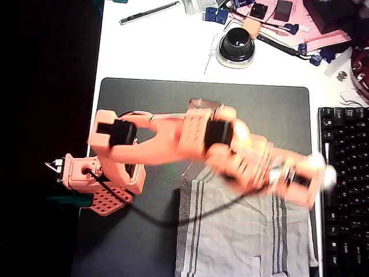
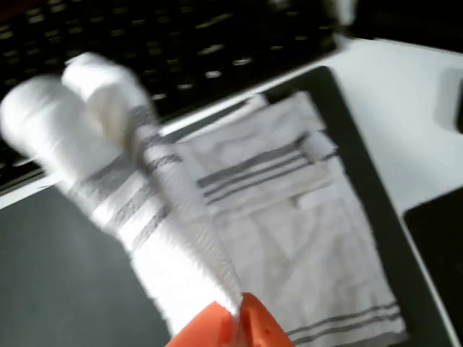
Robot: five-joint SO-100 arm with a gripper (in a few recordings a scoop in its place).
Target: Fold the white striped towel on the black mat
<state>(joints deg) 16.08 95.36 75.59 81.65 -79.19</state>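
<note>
overhead view: white striped towel (image 1: 230, 236) on black mat (image 1: 144, 104) at its near-right corner, beside keyboard (image 1: 345, 173); arm blurred above | wrist view: hand (image 2: 235, 318) clenched on white striped towel (image 2: 289, 217), pinched fold lifted, rest flat on black mat (image 2: 58, 282)

Evenly lit from above, bright on the white desk (image 1: 155, 46) — left edge of the overhead view lost in near-black. Heavy motion blur across the orange arm (image 1: 230, 144). Wrist view soft throughout, smeared at the lifted white striped towel (image 2: 145, 195) and the keyboard (image 2: 181, 50) — faint glare on the keys, no hard shadows.
</note>
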